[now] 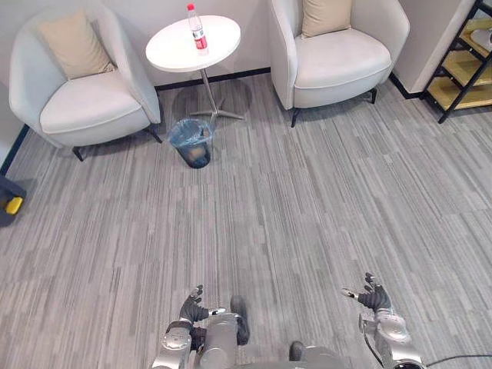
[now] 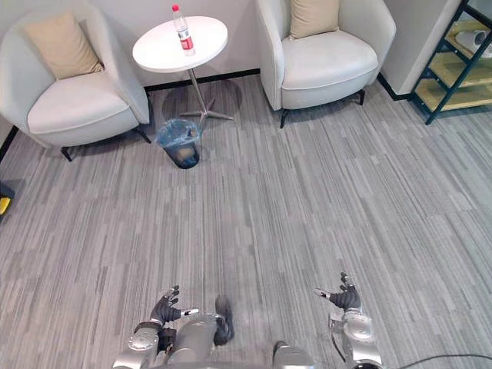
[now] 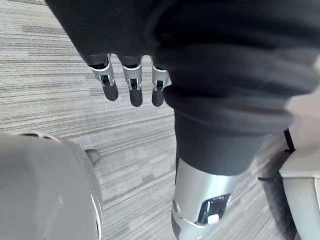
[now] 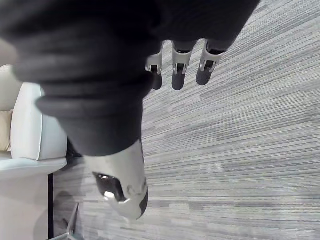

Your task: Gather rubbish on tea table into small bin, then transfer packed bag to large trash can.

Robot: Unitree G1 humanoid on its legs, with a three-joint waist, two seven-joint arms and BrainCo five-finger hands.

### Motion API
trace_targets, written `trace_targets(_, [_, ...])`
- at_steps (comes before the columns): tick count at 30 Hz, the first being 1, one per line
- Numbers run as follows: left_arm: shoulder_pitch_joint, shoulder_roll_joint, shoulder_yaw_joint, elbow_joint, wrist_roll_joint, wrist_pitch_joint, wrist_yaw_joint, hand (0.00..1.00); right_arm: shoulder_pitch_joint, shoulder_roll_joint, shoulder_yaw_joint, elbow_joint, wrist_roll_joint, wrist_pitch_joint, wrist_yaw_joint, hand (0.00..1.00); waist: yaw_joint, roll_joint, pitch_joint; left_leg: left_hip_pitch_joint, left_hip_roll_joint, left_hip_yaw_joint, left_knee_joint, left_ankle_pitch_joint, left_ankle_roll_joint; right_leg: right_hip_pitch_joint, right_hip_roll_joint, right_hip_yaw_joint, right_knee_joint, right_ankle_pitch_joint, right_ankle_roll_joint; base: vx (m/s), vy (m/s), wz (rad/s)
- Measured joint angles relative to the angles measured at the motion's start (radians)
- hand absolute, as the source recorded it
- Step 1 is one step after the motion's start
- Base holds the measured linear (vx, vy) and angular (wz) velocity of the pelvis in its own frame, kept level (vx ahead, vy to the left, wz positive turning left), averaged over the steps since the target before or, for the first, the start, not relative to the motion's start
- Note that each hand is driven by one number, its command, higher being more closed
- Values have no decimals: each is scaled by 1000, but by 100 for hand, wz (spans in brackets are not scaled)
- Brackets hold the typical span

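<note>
A clear plastic bottle (image 1: 197, 31) with a red cap and red label stands upright on the round white tea table (image 1: 177, 50) at the far side of the room. Under the table's edge, on the floor, sits a small dark bin (image 1: 192, 143) lined with a bluish plastic bag. My left hand (image 1: 191, 309) hangs low at the bottom of the eye views, fingers straight and empty. My right hand (image 1: 373, 297) hangs at the bottom right, open too, holding nothing. Both hands are far from the table.
Two pale armchairs flank the table, the left one (image 1: 84, 104) and the right one (image 1: 334, 58), each with a beige cushion. A dark metal shelf (image 1: 461, 69) with wooden boards stands at the far right. A dark object with a yellow part (image 1: 11, 201) lies at the left edge. Grey striped floor (image 1: 292, 200) stretches between.
</note>
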Motion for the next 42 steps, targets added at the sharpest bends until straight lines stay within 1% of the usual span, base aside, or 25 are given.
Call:
trace_targets(1, [3, 0, 0, 5, -2, 0, 0, 0, 5, 2, 3, 3, -1, 2, -1, 0, 7, -5, -3, 4, -9, -6, 7, 35, 25, 9, -10, 11, 1, -13, 11, 467, 321, -35])
trace_targets(2, [8, 1, 5, 14, -7, 0, 0, 0, 11, 9, 13, 3, -3, 2, -1, 0, 12, -30, -12, 1, -51, -14, 32, 55, 64, 21, -48, 24, 9, -44, 34, 431, 221, -13])
trace_targets(3, [5, 2, 7, 12, -11, -2, 0, 0, 12, 13, 22, 3, -3, 2, -1, 0, 12, -60, -18, -20, -84, -9, 84, 27, 103, 12, -85, 25, 49, -77, 49, 437, 198, -4])
trace_targets(5, [-6, -2, 5, 22, -10, -1, -1, 0, 9, 13, 24, 12, -5, 2, 1, 0, 14, -68, -14, -15, -106, 4, 129, -32, 126, -34, -114, 50, 185, -95, 70, 452, 205, -6])
trace_targets(6, [-5, -2, 5, 31, -10, 0, -1, 0, 4, 15, 29, 13, -5, 2, 2, 0, 14, -70, -14, 25, -120, 20, 122, -61, 133, -105, -137, 83, 378, -96, 92, 452, 231, -19])
trace_targets(8, [0, 8, 2, 36, -9, 6, -1, 0, 5, 22, 44, 27, -18, 2, 11, 0, 10, -81, -15, 138, -165, 24, 71, -100, 153, -244, -181, 122, 751, -57, 210, 478, 196, -10])
trace_targets(11, [1, 21, -8, 36, -10, 6, 0, 0, 12, 26, 50, 33, -26, 4, 13, 0, -3, -74, -17, 276, -181, 1, 18, -125, 170, -358, -185, 62, 942, -100, 137, 494, 111, 28])
trace_targets(13, [-2, 28, -7, 35, -10, 6, 2, 0, 1, 24, 58, 34, -26, 4, 12, 0, -27, -66, -16, 337, -162, -22, -19, -126, 169, -446, -169, -25, 846, -129, 83, 450, -23, 41])
trace_targets(15, [-7, 29, -4, 36, -10, 7, 2, 0, -13, 22, 65, 34, -25, 2, 12, 0, -39, -53, -11, 370, -126, -30, -24, -128, 165, -506, -129, -59, 668, -124, 71, 473, -84, 28])
trace_targets(17, [-4, 33, -4, 36, -11, 5, 1, 0, -2, 21, 64, 35, -24, 2, 11, 0, -45, -44, -11, 426, -87, -48, -39, -146, 131, -509, -74, -63, 370, -9, 62, 415, -143, 38])
trace_targets(18, [-1, 40, -3, 36, -11, 4, 1, 0, 14, 24, 64, 40, -24, 2, 11, 0, -44, -73, -27, 456, -92, -52, -43, -174, 85, -504, -70, -33, 213, 121, 50, 490, -195, 38])
trace_targets(19, [1, 42, -3, 40, -11, 5, 0, 0, 25, 25, 63, 43, -24, 2, 11, 0, -47, -85, -33, 468, -95, -62, -47, -195, 55, -502, -72, -13, 193, 244, 42, 601, -278, 29])
trace_targets(20, [-8, 21, -2, 72, -9, 8, -1, 0, 28, 9, 51, 53, -23, 6, 10, 0, -45, -50, -35, 489, -58, -75, -50, -215, 36, -499, -44, -21, 233, 267, -4, 574, -295, 17])
trace_targets(22, [-12, 20, 4, 72, -8, 6, -2, 0, 15, 14, 35, 52, -22, 7, 10, 0, -52, -43, -41, 473, -43, -79, 11, -201, 12, -508, -37, -30, 288, 188, -32, 473, -263, 19])
trace_targets(23, [-20, 16, 6, 74, -7, 6, -2, 0, 20, 15, 33, 52, -22, 7, 10, 0, -60, -38, -40, 440, -28, -88, 115, -193, -1, -477, -36, -52, 294, 154, -43, 388, -255, 56])
trace_targets(25, [-26, -2, 22, 69, -7, 5, -3, 0, 40, 18, 39, 44, -21, 10, 10, 0, -67, -34, -38, 320, 24, -94, 438, -164, -72, -367, -20, -84, 231, 118, -37, 349, -240, 52])
trace_targets(27, [-17, -21, 42, 67, -8, 6, -3, 0, 58, 30, 41, 23, -17, 6, 9, 0, -37, -23, -38, 179, 121, -8, 766, -174, -55, -213, 28, -93, 121, 113, -43, 307, -167, -4])
trace_targets(29, [-16, -23, 42, 67, -8, 6, -3, 0, 46, 32, 37, 22, -8, 5, 8, 0, -28, -36, -33, 100, 131, 70, 733, -198, -15, -159, 25, -86, 78, 105, -44, 267, -97, -16])
trace_targets(33, [-17, -23, 45, 65, -10, 6, -1, 0, 17, 29, 29, 23, -2, 4, 7, 0, 3, -38, -31, 36, 41, 115, 299, -187, -10, -120, -15, -40, 63, 86, -26, 333, 42, -31])
trace_targets(34, [-16, -27, 45, 65, -10, 5, 0, 0, 17, 26, 20, 27, -2, 4, 7, 0, 13, -33, -31, 47, 0, 107, 86, -118, -17, -92, -28, -24, 44, 71, -2, 370, 132, -28])
trace_targets(36, [-6, -29, 44, 66, -10, 5, 0, 0, 14, 20, 22, 29, -3, 3, 6, 0, 15, -11, -30, 63, -2, 90, -68, -47, -26, -52, -19, -5, 29, 43, 28, 424, 237, -37])
trace_targets(37, [3, -29, 46, 71, -16, 5, 0, 0, 17, 19, 35, 33, -3, 4, 5, 0, 18, -6, -32, 77, -7, 89, -62, 51, 26, -25, -25, 18, 34, 13, 49, 455, 290, -40])
trace_targets(38, [9, -26, 46, 70, -24, 4, 1, 0, 17, 20, 43, 34, -4, 4, 6, 0, 19, -14, -34, 85, -22, 90, -55, 74, 49, -14, -39, 28, 33, -1, 64, 442, 287, -31])
trace_targets(40, [4, -12, 46, 69, -30, 3, 2, 0, 17, 34, 47, 33, -6, 4, 8, 0, 18, -66, -43, 71, -83, 92, 0, 27, 112, -5, -99, 34, 43, -37, 90, 457, 249, -8])
trace_targets(42, [-2, -21, 44, 71, -31, 5, -1, 0, 17, 30, 45, 45, -19, 7, 9, 0, 16, -69, -42, 92, -127, 104, 29, -49, 137, -100, -151, 92, 296, -70, 137, 435, 250, -2])
